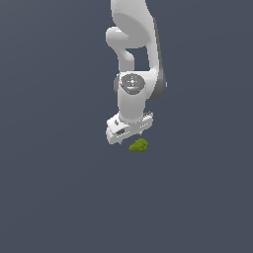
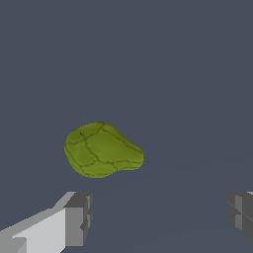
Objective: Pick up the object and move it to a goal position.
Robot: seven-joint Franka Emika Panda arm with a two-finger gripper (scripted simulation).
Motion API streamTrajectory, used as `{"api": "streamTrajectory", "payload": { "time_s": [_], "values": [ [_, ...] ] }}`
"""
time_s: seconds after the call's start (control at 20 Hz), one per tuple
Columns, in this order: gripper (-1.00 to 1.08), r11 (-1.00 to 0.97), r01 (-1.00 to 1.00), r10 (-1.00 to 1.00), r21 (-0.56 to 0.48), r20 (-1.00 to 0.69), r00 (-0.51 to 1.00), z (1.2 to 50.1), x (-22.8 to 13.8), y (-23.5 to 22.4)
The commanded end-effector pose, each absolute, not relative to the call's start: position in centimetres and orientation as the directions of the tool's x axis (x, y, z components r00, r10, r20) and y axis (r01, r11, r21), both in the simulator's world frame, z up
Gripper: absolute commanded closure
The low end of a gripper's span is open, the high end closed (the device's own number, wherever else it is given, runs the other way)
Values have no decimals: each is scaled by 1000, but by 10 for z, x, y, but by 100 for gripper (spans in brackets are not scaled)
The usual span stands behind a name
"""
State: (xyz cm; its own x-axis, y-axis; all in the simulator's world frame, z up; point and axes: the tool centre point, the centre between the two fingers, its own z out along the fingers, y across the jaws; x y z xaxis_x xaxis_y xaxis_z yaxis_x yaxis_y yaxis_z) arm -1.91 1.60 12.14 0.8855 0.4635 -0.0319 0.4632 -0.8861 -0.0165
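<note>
Hovering low over the counter, the white arm points its gripper downward. Fingers stand wide apart, holding nothing. The olive-green object lies on the counter just beside the gripper, toward the exterior view's right of it. Wrist view: the object lies beyond the fingertips, nearer one finger than the other, touching neither.

Olive-green object: matt, faceted surface scored with dark crack-like lines. Gripper: smooth white plastic-looking body with matt grey blocky fingertips. Arm: smooth white shell, faintly glossy. Ground: uniform matt slate-grey.
</note>
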Motion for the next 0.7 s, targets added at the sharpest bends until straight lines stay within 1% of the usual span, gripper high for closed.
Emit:
{"api": "streamTrajectory", "payload": {
  "time_s": [0.0,0.3,0.65],
  "values": [
    [-92,-846,534,534,-16,-29,845,118,-20,20],
    [-92,-729,685,685,-14,-22,728,111,-23,30],
    [-92,-559,829,829,-11,-14,559,102,-27,42]
  ]
}}
